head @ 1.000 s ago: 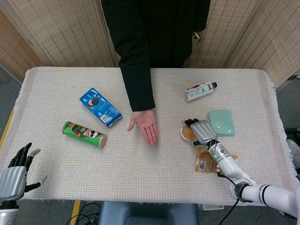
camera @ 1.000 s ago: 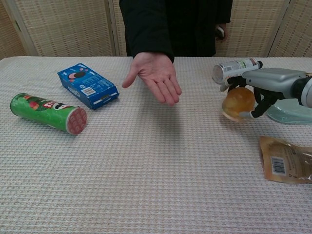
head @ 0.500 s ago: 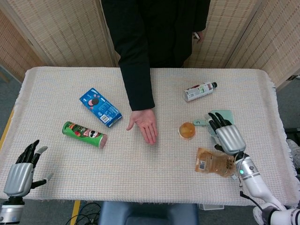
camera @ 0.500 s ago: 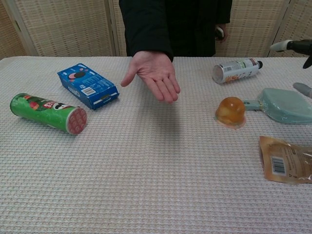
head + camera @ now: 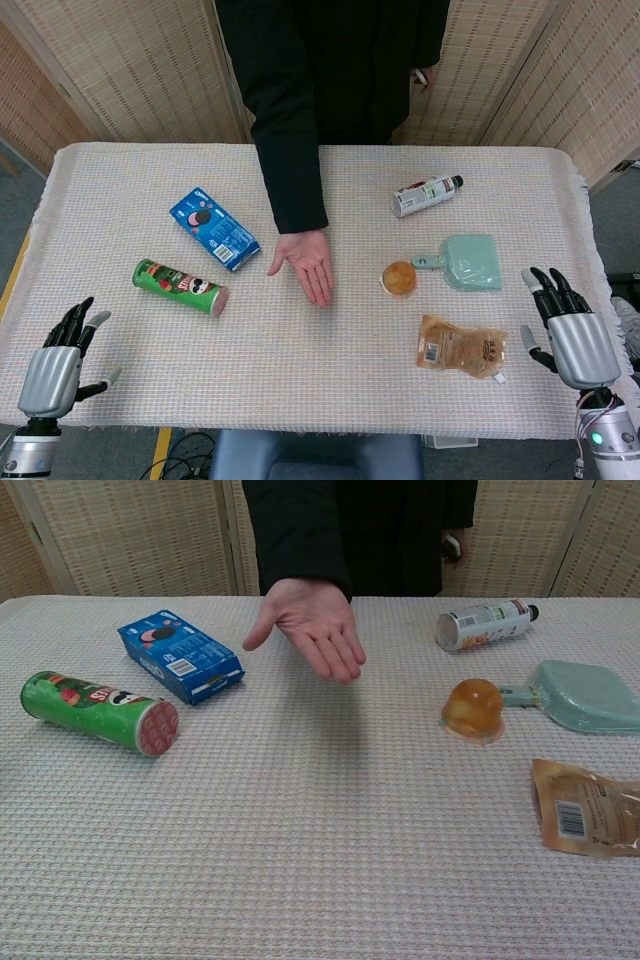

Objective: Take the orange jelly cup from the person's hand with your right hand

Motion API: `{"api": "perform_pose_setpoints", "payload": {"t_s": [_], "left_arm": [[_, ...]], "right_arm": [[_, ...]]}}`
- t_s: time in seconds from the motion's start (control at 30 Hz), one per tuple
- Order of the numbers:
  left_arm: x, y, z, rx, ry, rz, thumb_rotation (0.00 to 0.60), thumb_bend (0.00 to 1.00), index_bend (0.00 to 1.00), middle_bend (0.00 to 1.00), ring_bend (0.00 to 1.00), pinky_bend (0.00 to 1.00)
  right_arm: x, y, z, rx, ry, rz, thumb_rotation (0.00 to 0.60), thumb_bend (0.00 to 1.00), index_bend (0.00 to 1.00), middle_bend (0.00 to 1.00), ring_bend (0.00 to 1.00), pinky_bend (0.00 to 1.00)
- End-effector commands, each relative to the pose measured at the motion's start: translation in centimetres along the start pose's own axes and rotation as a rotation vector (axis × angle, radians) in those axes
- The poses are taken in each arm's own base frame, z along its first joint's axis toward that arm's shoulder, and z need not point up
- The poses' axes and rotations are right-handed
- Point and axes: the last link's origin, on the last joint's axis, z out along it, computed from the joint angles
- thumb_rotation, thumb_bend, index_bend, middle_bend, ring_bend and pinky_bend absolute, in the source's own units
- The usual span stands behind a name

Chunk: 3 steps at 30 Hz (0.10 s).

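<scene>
Jelly cup: although the task names the person's hand as its source, we find the small orange domed jelly cup (image 5: 400,278) sitting on the woven white tablecloth (image 5: 300,370), just beside the handle of the pale green plastic dustpan (image 5: 470,262) — nobody holds it.
Person's hand: the bare open palm (image 5: 306,262) faces up over the table centre with nothing in it, offered as if for a handover.
Right hand: our grey metal right hand (image 5: 570,335) hovers off the table's right edge, fingers spread apart and holding nothing, well apart from the cup.
Left hand: our left hand (image 5: 58,350) waits at the near left corner, fingers apart, empty — it has no part in this task.
Progress: we judge the cup is not in our grasp, so the take looks undone or already released.
</scene>
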Motion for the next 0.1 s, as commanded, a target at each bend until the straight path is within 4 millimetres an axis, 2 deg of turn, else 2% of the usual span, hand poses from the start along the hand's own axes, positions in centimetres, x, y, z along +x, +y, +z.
{"api": "perform_pose_setpoints", "payload": {"t_s": [0.03, 0.1], "left_arm": [[0.06, -0.04, -0.02, 0.002, 0.001, 0.000, 0.600, 0.22, 0.18, 0.03, 0.05, 0.20], [0.09, -0.09, -0.04, 0.005, 0.002, -0.001, 0.600, 0.22, 0.18, 0.03, 0.05, 0.20]], "right_arm": [[-0.10, -0.03, 0.00, 0.001, -0.004, 0.003, 0.600, 0.43, 0.00, 0.07, 0.00, 0.23], [-0.25, 0.00, 0.02, 0.001, -0.015, 0.005, 0.600, 0.43, 0.00, 0.07, 0.00, 0.23]]}}
